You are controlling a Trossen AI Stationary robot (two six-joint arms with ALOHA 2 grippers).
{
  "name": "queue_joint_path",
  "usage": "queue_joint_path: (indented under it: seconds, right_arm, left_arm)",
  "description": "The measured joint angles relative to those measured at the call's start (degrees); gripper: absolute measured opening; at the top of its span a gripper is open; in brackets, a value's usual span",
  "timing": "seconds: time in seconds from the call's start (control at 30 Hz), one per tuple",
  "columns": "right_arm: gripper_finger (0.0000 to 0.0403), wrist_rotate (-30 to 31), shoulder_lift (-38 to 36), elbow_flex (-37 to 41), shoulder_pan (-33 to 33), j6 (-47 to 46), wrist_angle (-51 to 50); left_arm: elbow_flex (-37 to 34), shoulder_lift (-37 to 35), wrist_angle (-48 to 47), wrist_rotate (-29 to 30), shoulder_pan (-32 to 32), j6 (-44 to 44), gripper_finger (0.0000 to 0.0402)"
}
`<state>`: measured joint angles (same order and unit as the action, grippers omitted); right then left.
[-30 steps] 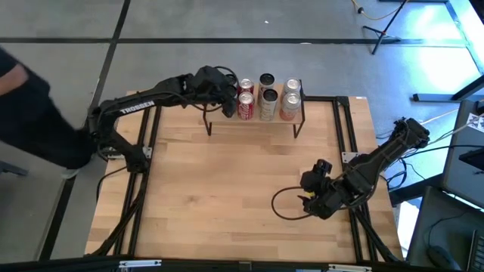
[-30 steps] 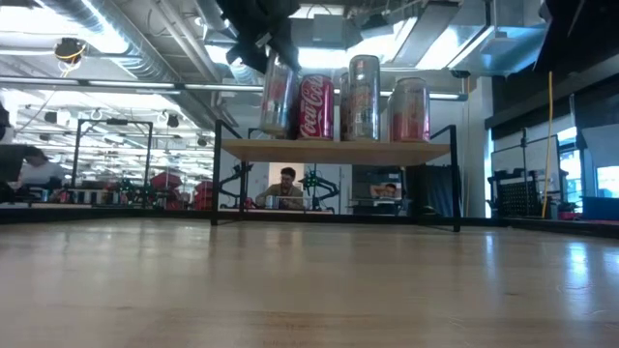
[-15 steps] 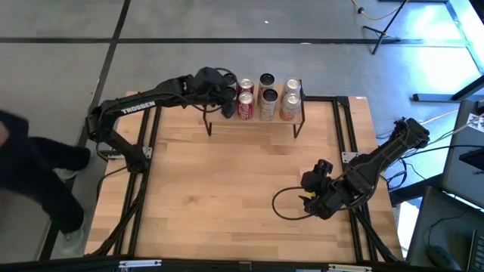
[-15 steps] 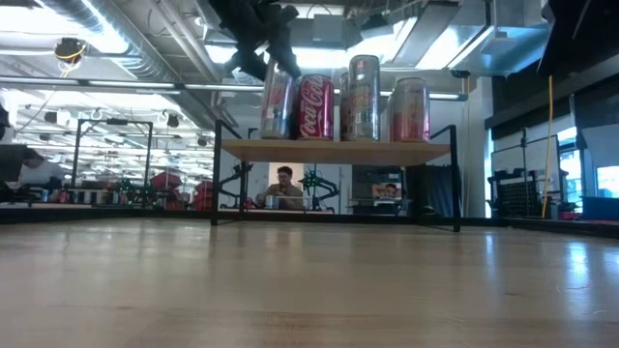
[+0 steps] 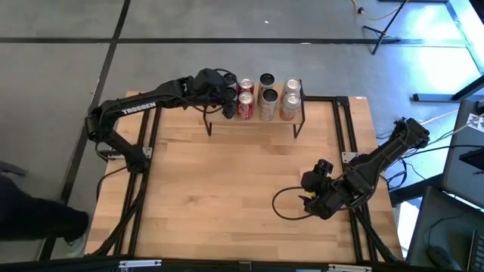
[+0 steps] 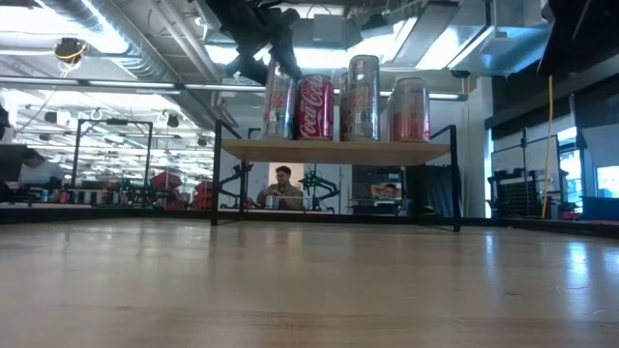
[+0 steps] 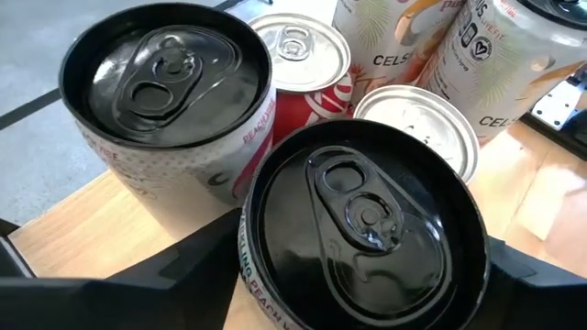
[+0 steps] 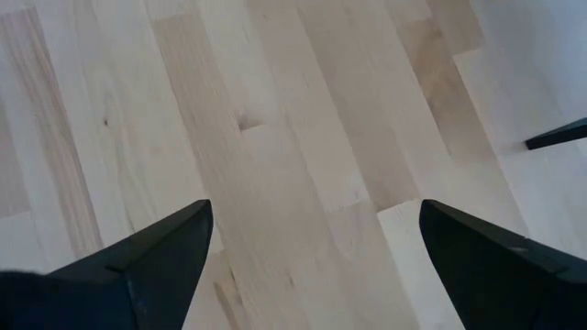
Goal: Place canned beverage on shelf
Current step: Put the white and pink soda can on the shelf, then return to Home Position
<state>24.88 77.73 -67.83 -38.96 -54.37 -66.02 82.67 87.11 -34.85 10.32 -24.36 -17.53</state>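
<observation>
While the left gripper [image 7: 362,275] straddles a black-topped can [image 7: 362,220] — apparently unclamped — seven neighbouring cans [image 5: 266,97] crowd the shelf [image 6: 334,150].

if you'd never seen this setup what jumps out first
The cluster of cans packed on the small raised shelf at the table's far edge draws the eye first, the red Coca-Cola can above all. Next is the left gripper at the shelf's left end, its fingers on either side of a black-topped can. The right gripper waits open over bare wood near the table's right side.
</observation>
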Motion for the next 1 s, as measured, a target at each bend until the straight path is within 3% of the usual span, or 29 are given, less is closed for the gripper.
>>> queue_joint_path:
  seconds: [0.23, 0.5, 0.67, 0.87, 1.0]
  right_arm:
    - [0.0376, 0.0, -0.02, 0.0, 0.01, 0.0, 0.0]
    - [0.0376, 0.55, -0.02, 0.0, 0.0, 0.02, 0.5]
    - [0.0376, -0.73, -0.04, 0.0, 0.0, 0.57, 1.05]
    - [0.0374, -1.76, -0.51, 0.0, 0.0, 2.8, 1.7]
    - [0.0338, -1.54, -2.79, 0.0, 0.78, 7.04, 3.57]
  left_arm:
    - [2.63, -0.24, -2.1, -2.21, 0.0, 1.66, 0.0331]
    - [12.98, -2.07, -11.48, -3.43, 1.94, 1.62, 0.0333]
    - [17.56, -4.89, -15.75, 1.87, 5.88, 3.16, 0.0332]
    - [14.99, -12.11, -17.17, 5.1, 14.71, 3.05, 0.0316]
    - [8.71, -17.33, -16.92, 8.36, 21.66, 1.39, 0.0275]
